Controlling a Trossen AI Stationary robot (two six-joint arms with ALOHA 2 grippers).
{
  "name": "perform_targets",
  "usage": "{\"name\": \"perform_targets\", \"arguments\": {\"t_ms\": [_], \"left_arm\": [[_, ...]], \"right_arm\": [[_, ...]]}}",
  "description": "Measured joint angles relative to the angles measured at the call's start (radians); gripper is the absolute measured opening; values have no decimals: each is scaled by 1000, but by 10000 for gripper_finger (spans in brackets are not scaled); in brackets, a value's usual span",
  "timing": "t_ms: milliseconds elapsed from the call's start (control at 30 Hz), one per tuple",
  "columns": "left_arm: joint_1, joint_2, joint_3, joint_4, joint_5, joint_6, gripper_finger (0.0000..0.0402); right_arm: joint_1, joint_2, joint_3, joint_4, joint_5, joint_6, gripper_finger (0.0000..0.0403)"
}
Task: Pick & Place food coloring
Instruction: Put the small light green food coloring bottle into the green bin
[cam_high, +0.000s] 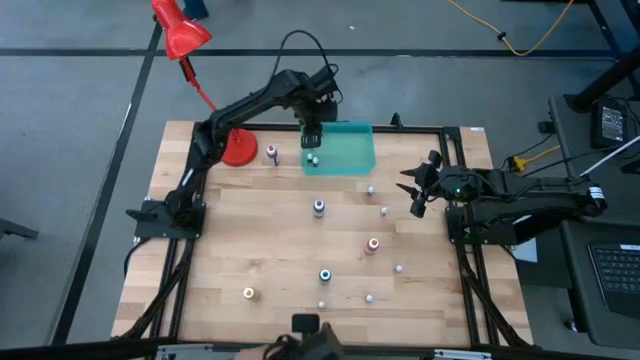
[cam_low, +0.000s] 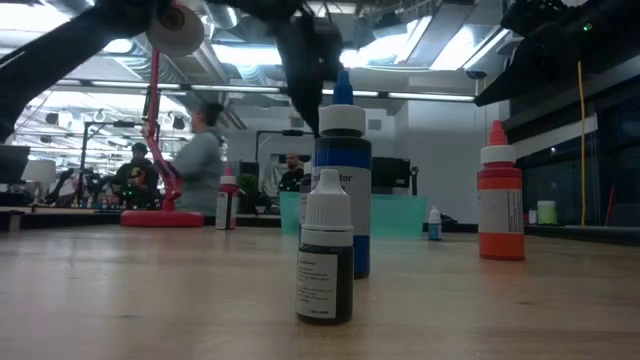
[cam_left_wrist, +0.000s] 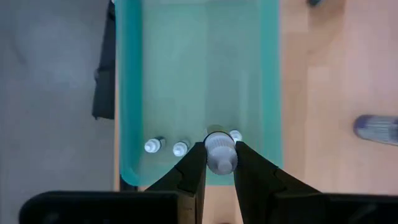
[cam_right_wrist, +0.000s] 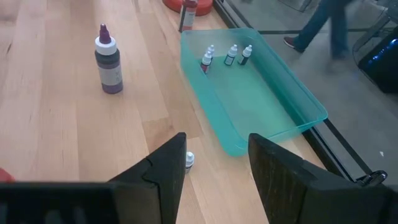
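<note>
Left gripper (cam_left_wrist: 220, 167) over the teal tray (cam_high: 352, 150), clenched on a small whitish food coloring bottle (cam_left_wrist: 220, 153).
I'd lower it beside the bottles already inside, I think four, then release upright; right gripper (cam_right_wrist: 214, 168) waits released at the table's right edge.

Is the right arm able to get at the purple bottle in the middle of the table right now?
Probably yes: the right end effector is open and empty, facing the purple bottle, with only a tiny white bottle close in front of it.
</note>
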Motion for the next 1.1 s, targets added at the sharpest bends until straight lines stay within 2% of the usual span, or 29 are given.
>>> {"name": "perform_targets", "arguments": {"t_ms": [533, 1100], "left_arm": [[38, 189, -1, 60, -4, 18, 58], [41, 248, -1, 125, -6, -6, 58]], "right_arm": [[0, 0, 0, 0, 0, -4, 175], [0, 0, 0, -12, 0, -7, 175]]}}
